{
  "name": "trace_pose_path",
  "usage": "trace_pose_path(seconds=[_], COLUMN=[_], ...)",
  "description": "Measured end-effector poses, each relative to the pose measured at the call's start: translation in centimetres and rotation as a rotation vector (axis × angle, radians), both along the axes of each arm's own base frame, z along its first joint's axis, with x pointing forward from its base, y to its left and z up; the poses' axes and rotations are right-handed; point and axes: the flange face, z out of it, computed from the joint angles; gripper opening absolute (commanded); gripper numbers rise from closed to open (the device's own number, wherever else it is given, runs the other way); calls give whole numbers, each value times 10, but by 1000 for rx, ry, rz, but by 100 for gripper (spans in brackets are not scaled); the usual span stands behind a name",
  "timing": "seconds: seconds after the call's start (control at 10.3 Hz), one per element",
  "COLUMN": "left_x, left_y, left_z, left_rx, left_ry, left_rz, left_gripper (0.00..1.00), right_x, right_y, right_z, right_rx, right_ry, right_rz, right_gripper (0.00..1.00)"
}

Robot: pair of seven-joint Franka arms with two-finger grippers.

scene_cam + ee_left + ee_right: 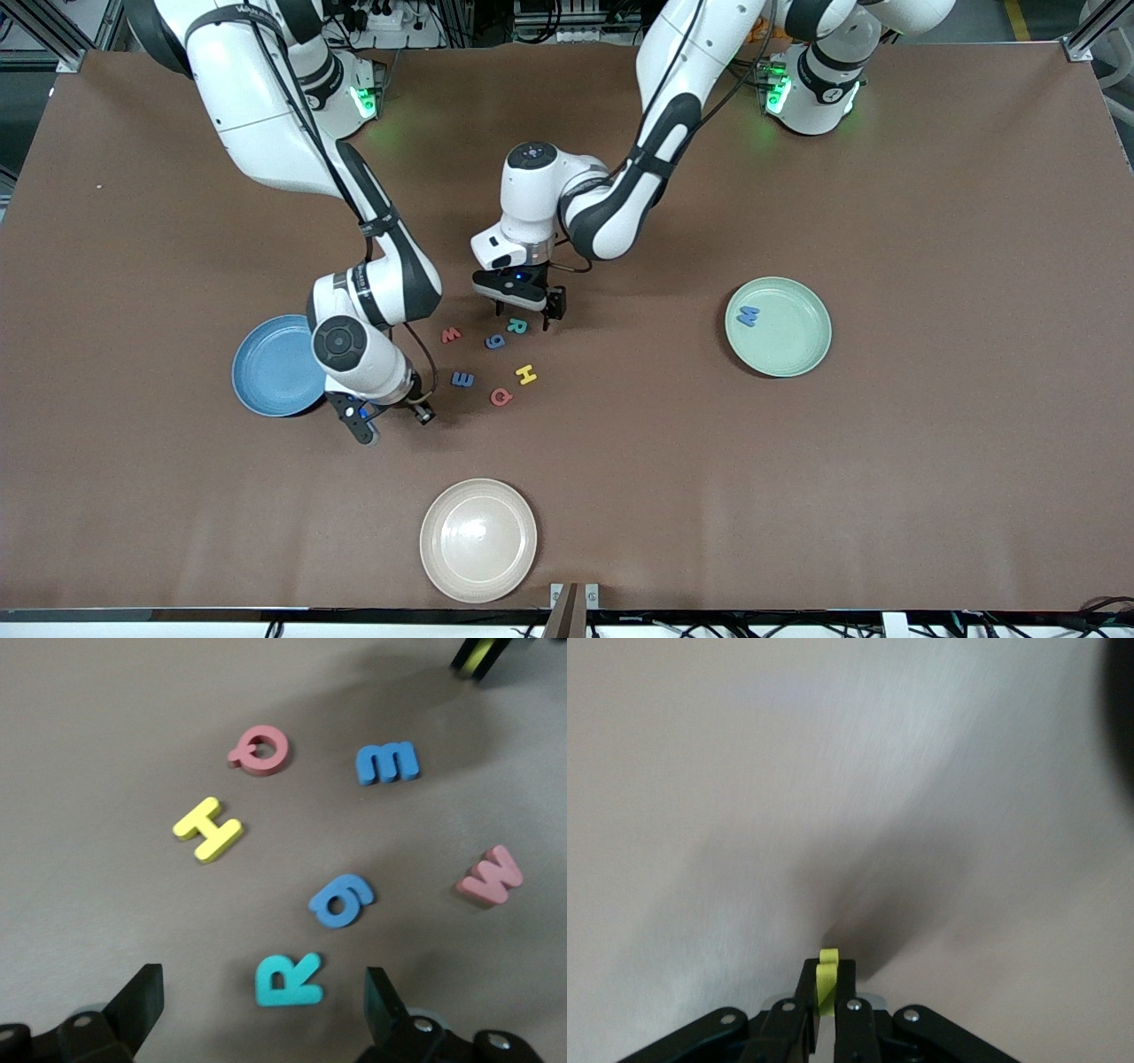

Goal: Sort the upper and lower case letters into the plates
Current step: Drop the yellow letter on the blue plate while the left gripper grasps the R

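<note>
My left gripper (pixel 527 315) is open and low over the teal R (pixel 516 326), which lies between its fingers in the left wrist view (pixel 288 981). Near it on the table lie a red w (pixel 451 335), a blue g (pixel 494 341), a yellow H (pixel 526 374), a blue letter (pixel 462 379) and a red Q (pixel 501 397). My right gripper (pixel 367 434) is shut on a small yellow letter (pixel 829 955), just off the table beside the sky-blue plate (pixel 266 368). A blue M (pixel 749 315) lies in the mint-green plate (pixel 811 350).
A cream-beige plate (pixel 478 540) sits near the table's front edge, nearer the camera than the letters. The brown table stretches bare between the letter cluster and the mint-green plate.
</note>
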Motion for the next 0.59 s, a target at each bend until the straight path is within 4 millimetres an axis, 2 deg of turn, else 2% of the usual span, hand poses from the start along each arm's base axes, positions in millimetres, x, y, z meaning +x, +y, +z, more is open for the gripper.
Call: trace_pose_path(seconds=[0.2, 0.39, 0.59], left_x=[9, 7, -6], left_y=[0, 2, -4], left_z=[-6, -18, -31], left_rx=[-10, -44, -56], left_ry=[-5, 19, 34], left_rz=[27, 133, 173], left_gripper=[79, 78, 75], right_x=[11, 10, -12], right_y=[-40, -91, -138], right_z=[39, 75, 83], right_rx=[-29, -23, -15], right_ry=[15, 25, 63], right_rz=[49, 107, 161], right_gripper=[0, 0, 0])
